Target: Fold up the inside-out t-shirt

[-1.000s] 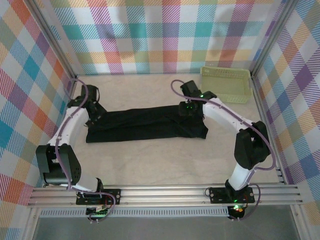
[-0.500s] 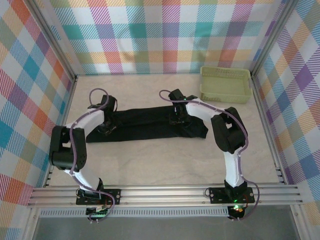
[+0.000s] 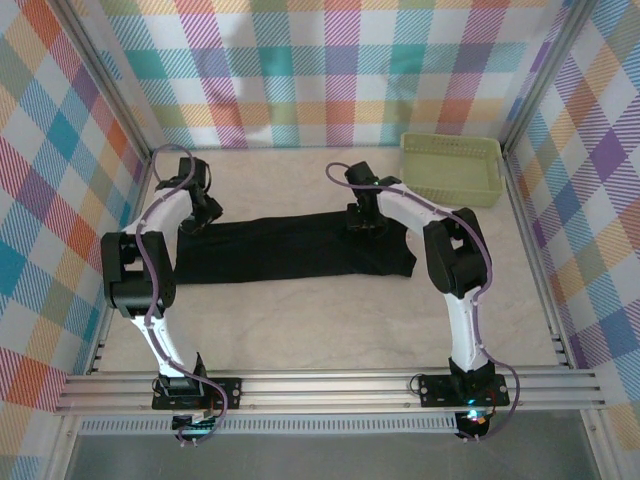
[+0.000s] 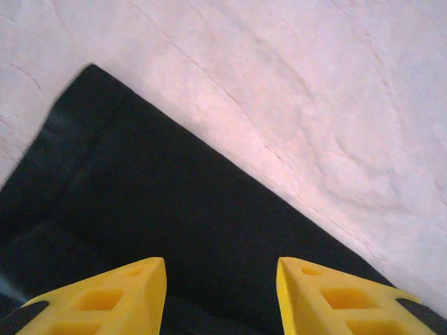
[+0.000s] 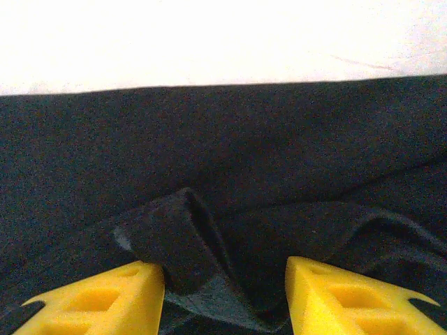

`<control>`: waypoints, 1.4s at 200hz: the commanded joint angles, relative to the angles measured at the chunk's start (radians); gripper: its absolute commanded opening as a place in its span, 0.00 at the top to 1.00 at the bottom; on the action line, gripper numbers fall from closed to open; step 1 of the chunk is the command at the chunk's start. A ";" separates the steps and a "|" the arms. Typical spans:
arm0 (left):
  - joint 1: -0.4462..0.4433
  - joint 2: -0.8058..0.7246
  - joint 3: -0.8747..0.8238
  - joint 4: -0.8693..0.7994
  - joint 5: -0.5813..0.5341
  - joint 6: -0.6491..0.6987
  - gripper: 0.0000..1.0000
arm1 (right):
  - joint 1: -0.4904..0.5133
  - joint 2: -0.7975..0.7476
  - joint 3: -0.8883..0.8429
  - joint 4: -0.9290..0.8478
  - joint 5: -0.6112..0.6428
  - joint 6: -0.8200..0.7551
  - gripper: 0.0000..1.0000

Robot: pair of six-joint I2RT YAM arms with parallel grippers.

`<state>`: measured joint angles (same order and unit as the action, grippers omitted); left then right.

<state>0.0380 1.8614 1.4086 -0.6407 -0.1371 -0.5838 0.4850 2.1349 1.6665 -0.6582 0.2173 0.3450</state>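
Apparently poised to pinch, the left fingers (image 4: 119,296) gape over a corner (image 4: 87,77) of the inside-out t-shirt (image 3: 290,252), spread as a band on the surface (image 3: 300,325); the right fingers (image 5: 105,293), equally unclenched, straddle a raised fold (image 5: 174,237).

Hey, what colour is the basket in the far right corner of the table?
Pale yellow-green. The basket shows best in the top external view.

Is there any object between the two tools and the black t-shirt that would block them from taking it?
Nothing visible does. The left tool and the right tool are both open directly over the t-shirt, with only its fabric beneath. The green basket sits apart in the far right corner.
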 commanded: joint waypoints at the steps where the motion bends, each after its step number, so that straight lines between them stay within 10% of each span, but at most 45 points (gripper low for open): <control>1: 0.011 -0.026 0.006 -0.087 -0.048 0.026 0.53 | -0.008 -0.029 0.016 -0.031 0.023 -0.036 0.50; 58: -0.012 -0.259 -0.196 0.017 0.050 0.005 0.47 | 0.029 -0.200 -0.131 0.055 -0.109 0.005 0.47; 158: 0.151 0.134 -0.087 0.131 0.245 -0.018 0.46 | -0.099 -0.102 -0.216 0.070 -0.209 0.105 0.33; 280: 0.133 -0.070 -0.202 0.119 0.257 -0.003 0.26 | -0.186 -0.277 -0.317 -0.013 -0.027 0.026 0.01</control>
<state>0.1379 1.7710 1.2507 -0.5453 0.0956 -0.5827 0.3130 1.7924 1.3258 -0.6186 0.1307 0.3771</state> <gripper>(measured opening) 0.731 0.966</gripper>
